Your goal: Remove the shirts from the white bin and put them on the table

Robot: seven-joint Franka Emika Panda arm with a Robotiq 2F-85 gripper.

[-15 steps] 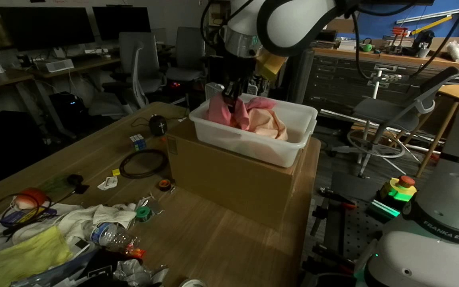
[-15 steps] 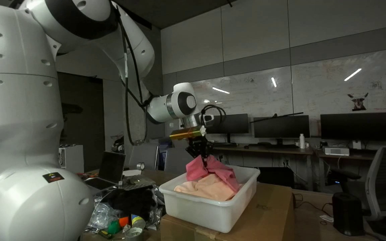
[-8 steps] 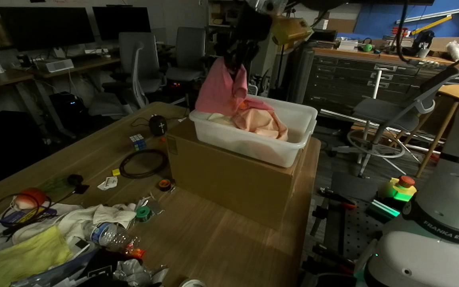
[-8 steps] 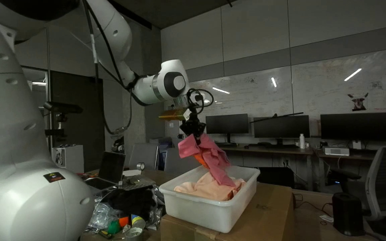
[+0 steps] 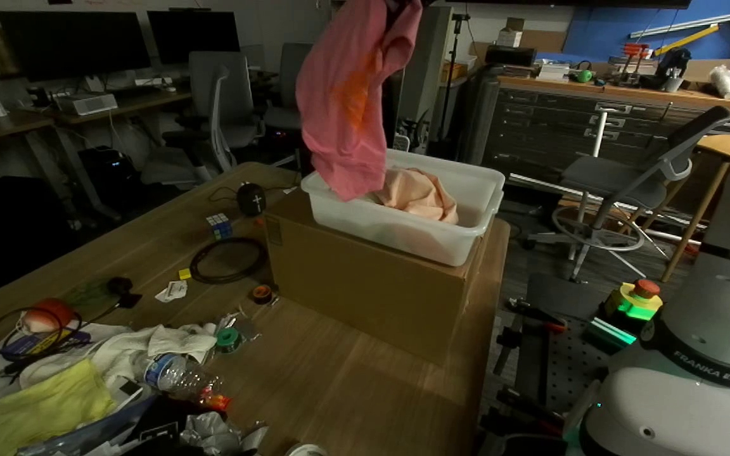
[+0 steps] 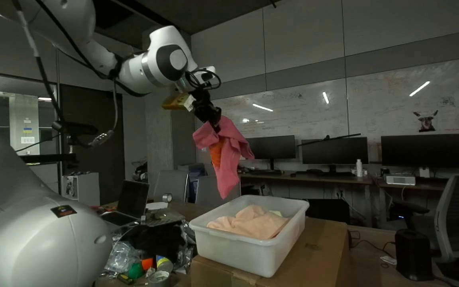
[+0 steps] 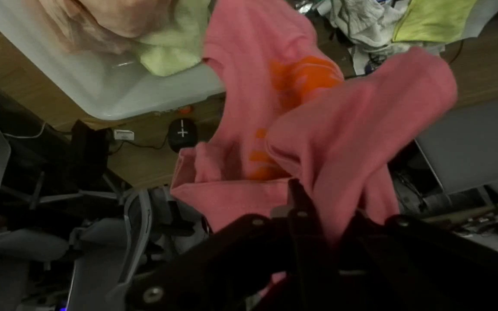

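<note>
Wrist view puts our black claw [image 7: 327,216] nearest, clamped on a pink cloth shirt [image 7: 253,99] bearing an orange print [image 7: 318,71]. The shirt hangs in loose folds in both exterior views, and we see its lowest tip [image 6: 224,191] in the air, apart from the white plastic bin [image 6: 233,251] lower down. In an exterior view we can follow the white robot arm [image 6: 136,73] down to the claw. Inside the bin we find a crumpled peach cloth [image 6: 249,223] and, next to it and partly hidden, a pale yellow-green cloth [image 7: 169,56]. The bin stands upright on a brown cardboard box [image 5: 365,278], which in turn sits on a wooden desk [image 5: 358,392]. Near the box, on the same desk, we have a round coil of dark cable [image 5: 228,279], a cube puzzle [image 5: 218,225] with coloured faces and a rounded black device [image 5: 251,199] marked with a white plus sign. Well apart from the box, a clear plastic bottle [image 5: 178,375] lies on its side among clutter [image 5: 210,429], with a rumpled yellow cloth [image 5: 42,408] near it. Beyond the desk we make out grey office chairs [image 5: 238,95] and, farthest from us, dark flat monitors [image 6: 428,151] before a whiteboard [image 6: 393,99] that carries a small animal picture [image 6: 426,122].
</note>
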